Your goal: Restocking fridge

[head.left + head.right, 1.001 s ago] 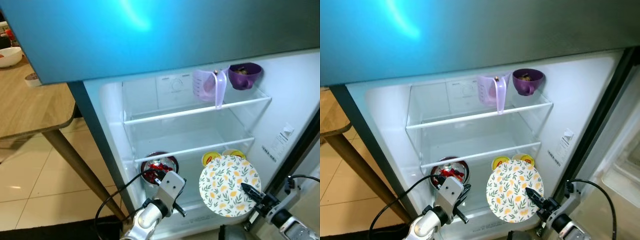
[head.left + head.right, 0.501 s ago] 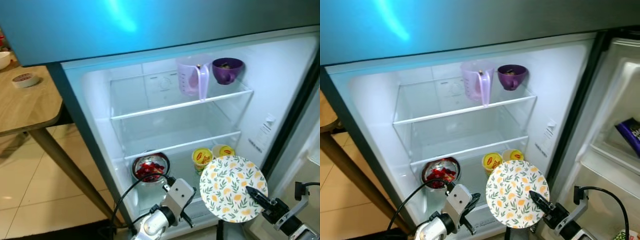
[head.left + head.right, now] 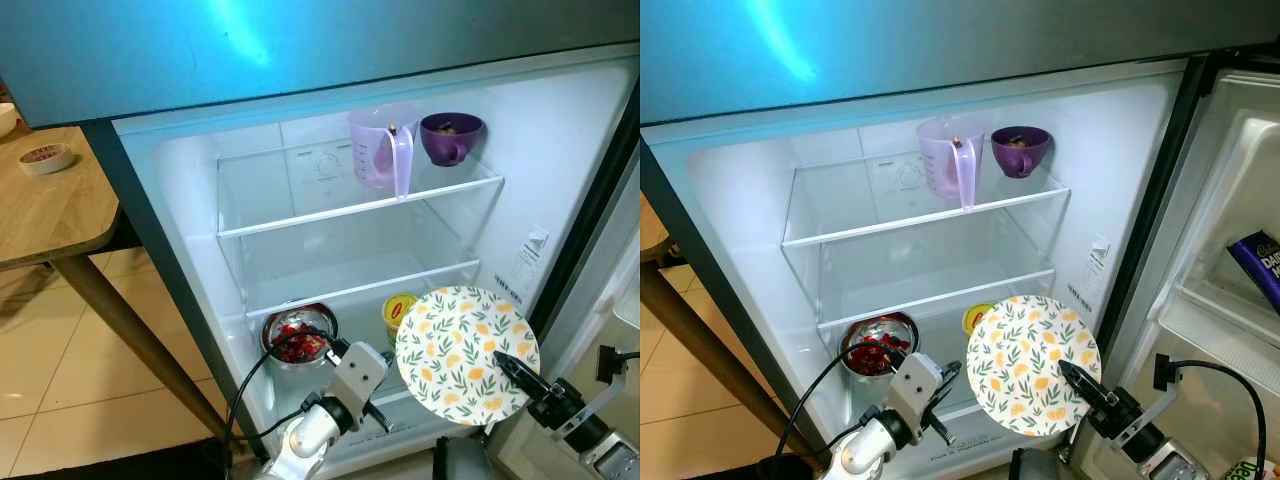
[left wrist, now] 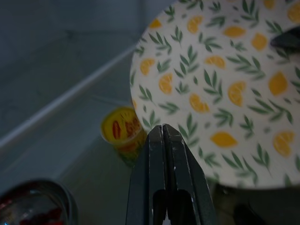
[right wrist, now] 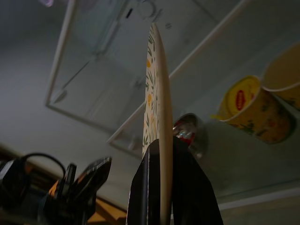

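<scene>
Right gripper (image 3: pixel 512 372) clamping plate (image 3: pixel 465 355) by rim, raised since earlier, lower right, nearing fridge (image 3: pixel 560 180) shelf; left gripper (image 4: pixel 163 136) closed, empty.

The right gripper (image 3: pixel 1072 377) pinches the plate (image 3: pixel 1033 351) on edge before the fridge (image 3: pixel 1120 180) — jug (image 3: pixel 948 160) and cup (image 3: pixel 1024 150) on its top shelf.

My right gripper (image 3: pixel 512 369) reaches in from the lower right, its fingers (image 5: pixel 192 187) clamped edge-on over the rim of the plate (image 3: pixel 465 355), which it holds upright, with a black cable looped at the wrist. My left gripper (image 4: pixel 162 133) is raised at lower centre, fingers pressed together and holding nothing, with a cable curling off the silver forearm.
</scene>
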Tool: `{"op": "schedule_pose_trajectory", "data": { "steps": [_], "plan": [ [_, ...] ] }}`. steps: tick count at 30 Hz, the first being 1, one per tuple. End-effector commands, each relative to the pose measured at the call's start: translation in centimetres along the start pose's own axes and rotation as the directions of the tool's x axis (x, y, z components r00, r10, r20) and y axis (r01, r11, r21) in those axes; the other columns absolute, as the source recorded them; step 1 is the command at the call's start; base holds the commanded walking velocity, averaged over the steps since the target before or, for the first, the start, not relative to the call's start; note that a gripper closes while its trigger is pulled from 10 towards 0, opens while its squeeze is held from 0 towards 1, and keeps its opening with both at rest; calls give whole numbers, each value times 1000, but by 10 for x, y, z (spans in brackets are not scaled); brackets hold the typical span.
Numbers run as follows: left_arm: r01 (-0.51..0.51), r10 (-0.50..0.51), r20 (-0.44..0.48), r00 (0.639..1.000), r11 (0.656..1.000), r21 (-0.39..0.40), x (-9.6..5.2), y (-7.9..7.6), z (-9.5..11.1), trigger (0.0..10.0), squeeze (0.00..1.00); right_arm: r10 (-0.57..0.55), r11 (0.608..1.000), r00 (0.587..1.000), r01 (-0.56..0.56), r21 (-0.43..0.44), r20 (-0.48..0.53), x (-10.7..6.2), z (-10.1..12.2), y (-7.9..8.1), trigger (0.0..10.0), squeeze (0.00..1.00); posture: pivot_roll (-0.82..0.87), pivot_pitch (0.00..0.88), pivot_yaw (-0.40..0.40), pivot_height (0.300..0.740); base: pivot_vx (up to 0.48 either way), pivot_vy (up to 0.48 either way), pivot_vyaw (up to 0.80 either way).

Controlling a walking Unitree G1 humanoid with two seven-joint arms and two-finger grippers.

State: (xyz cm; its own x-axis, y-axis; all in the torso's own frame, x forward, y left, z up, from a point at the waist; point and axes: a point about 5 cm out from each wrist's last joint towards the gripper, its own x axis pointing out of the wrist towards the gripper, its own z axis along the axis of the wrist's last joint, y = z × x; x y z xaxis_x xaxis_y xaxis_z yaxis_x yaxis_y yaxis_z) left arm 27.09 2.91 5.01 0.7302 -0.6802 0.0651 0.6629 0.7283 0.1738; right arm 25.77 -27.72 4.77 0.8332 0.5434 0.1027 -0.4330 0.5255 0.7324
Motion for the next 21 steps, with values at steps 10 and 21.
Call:
{"op": "schedule_pose_trajectory", "data": {
  "steps": [10,21],
  "plan": [
    [-269,277,95,956,959,-86,-9,28,10,10000,0,49,999,998,-48,23,-42,27,-6,10,10000,0,-96,8,44,416,0,0,0],
    [-397,414,89,906,903,-161,-21,41,9,10000,0,152,988,988,-153,-32,-23,69,2,34,10000,0,-88,12,46,391,0,0,0]
  ]
}}
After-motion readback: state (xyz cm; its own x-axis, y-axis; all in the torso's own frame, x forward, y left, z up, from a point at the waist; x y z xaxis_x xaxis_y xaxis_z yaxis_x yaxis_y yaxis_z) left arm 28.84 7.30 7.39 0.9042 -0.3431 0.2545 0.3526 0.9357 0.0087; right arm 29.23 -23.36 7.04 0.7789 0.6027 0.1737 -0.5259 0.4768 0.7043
